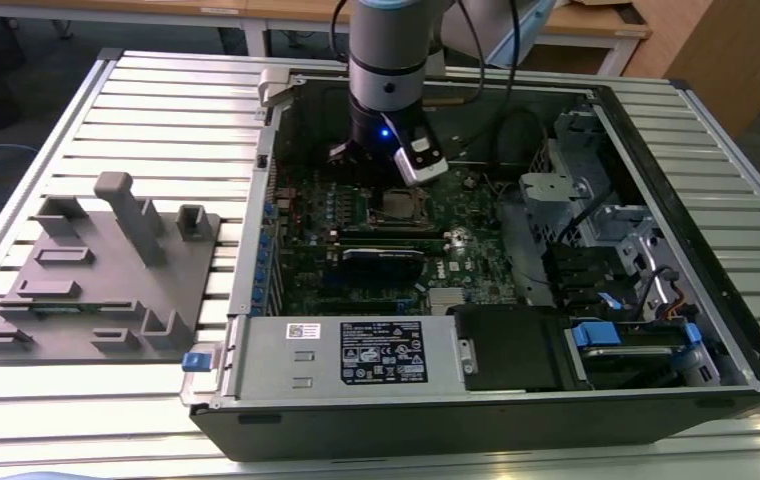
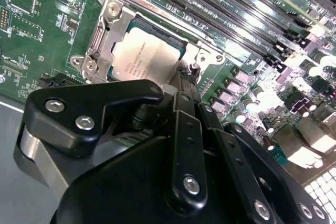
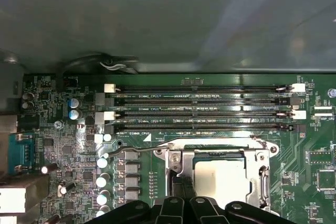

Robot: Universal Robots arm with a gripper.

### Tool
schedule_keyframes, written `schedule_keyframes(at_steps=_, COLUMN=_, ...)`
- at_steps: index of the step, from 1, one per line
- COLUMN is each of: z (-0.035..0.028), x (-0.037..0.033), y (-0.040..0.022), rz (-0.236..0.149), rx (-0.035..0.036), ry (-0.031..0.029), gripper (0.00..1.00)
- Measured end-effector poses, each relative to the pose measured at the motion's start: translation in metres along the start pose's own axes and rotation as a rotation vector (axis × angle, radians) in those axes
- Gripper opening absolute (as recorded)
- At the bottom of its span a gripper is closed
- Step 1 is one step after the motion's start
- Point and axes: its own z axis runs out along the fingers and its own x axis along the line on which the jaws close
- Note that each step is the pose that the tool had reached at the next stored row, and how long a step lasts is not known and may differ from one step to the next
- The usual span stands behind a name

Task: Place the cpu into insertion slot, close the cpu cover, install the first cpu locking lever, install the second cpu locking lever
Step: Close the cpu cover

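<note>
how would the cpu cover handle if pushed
The cpu cover is a thin metal frame, so probably light and fairly stiff. Lying flat over the cpu, it seems unlikely to tip; its smooth metal may be slippery.

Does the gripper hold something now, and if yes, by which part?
It cannot be told. The gripper is low at the edge of the cpu cover, which lies closed over the cpu; its own body hides the contact.

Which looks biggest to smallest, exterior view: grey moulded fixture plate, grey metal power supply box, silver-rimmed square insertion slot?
1. grey moulded fixture plate
2. grey metal power supply box
3. silver-rimmed square insertion slot, by far smallest
</note>
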Motion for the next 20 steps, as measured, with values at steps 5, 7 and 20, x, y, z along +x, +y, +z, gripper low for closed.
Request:
schedule_keyframes(at_steps=5, z=0.0032, x=0.0001, y=-0.0001, rz=0.000, rx=-0.0008, ry=-0.0002, gripper=0.11)
schedule_keyframes(at_steps=7, z=0.0044, x=0.0001, y=-0.0002, rz=0.000, rx=-0.0002, ry=0.0002, gripper=0.11)
schedule_keyframes(at_steps=20, z=0.0063, x=0.0001, y=-0.0002, rz=0.000, rx=-0.0009, ry=-0.0003, gripper=0.11)
